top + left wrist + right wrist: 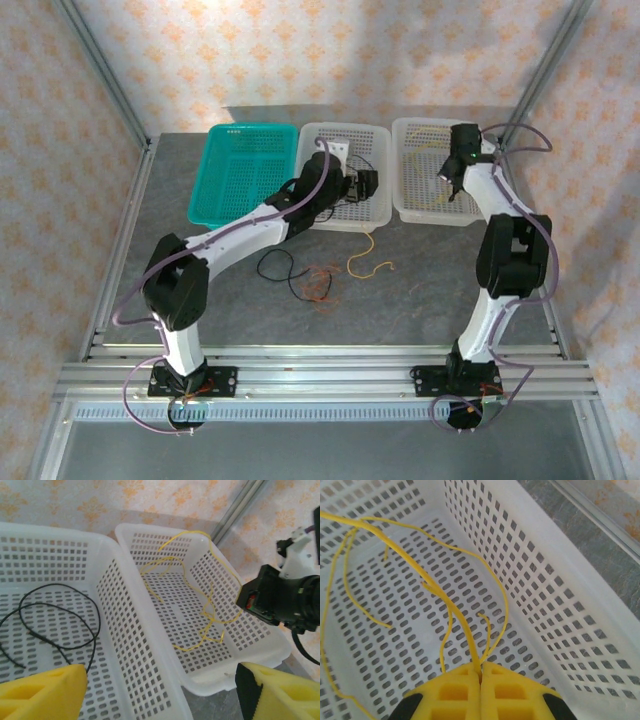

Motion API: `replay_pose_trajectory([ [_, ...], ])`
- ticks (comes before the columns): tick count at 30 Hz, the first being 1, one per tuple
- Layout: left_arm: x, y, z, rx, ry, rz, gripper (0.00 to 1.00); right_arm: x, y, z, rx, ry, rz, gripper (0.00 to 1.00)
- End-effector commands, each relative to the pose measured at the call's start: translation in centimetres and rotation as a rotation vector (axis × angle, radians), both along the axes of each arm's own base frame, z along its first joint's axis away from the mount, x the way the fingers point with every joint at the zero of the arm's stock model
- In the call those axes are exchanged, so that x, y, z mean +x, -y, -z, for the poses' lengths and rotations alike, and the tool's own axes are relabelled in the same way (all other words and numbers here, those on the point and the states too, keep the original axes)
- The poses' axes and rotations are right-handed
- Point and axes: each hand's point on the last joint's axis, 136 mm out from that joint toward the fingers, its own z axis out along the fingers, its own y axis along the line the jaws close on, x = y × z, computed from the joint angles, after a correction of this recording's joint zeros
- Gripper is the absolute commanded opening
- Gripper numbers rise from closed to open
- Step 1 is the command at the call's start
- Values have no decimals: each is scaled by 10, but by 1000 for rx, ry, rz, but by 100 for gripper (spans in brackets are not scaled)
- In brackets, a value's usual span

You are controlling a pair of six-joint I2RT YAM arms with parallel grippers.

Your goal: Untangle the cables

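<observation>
Pinching the yellow wire over the right basket, your right gripper is squeezed tight, while your left gripper hangs spread wide, holding nothing.

middle basket: first cable inside | left: end basket | right: third basket, second cable inside | before: loose cables on table

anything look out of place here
Three cables lie strewn on the table instead of in the baskets: a black one, an orange-brown one that seems tangled with it, and a yellow one apart.
</observation>
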Motion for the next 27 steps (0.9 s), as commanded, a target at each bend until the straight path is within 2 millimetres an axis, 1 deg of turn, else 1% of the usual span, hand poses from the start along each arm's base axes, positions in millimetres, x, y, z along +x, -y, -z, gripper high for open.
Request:
replay_pose_trajectory([
  [1, 13, 14, -22, -9, 74, -16, 81, -1, 12, 5, -39, -64, 32, 0],
  [2, 16, 16, -24, -2, 77, -21, 82, 1, 13, 8, -40, -72, 30, 0],
  [3, 22, 21, -13, 20, 64, -28, 83, 3, 12, 11, -40, -82, 28, 1],
  [6, 31, 33, -4, 48, 49, -24, 86, 8, 11, 21, -36, -110, 16, 4],
  [8, 34, 40, 2, 62, 37, -14, 86, 10, 11, 25, -33, -123, 12, 11],
  [10, 35, 48, 4, 72, 35, -5, 86, 12, 9, 22, -22, -111, 5, 22],
  [12, 33, 53, 6, 83, 35, 4, 86, 13, 7, 18, -14, -96, 0, 28],
  [18, 28, 58, 10, 96, 24, 9, 87, 15, 7, -5, -19, -32, -8, 34],
  [21, 21, 57, 7, 103, 26, 13, 87, 14, 3, -22, -6, 14, -29, 35],
  [22, 18, 57, 5, 106, 28, 16, 87, 13, 0, -29, 1, 37, -42, 35],
  [24, 10, 53, 1, 103, 28, 15, 87, 8, -6, -47, 10, 103, -67, 30],
  [27, -6, 49, -6, 72, 25, 26, 87, -6, -19, -67, 34, 198, -106, 28],
])
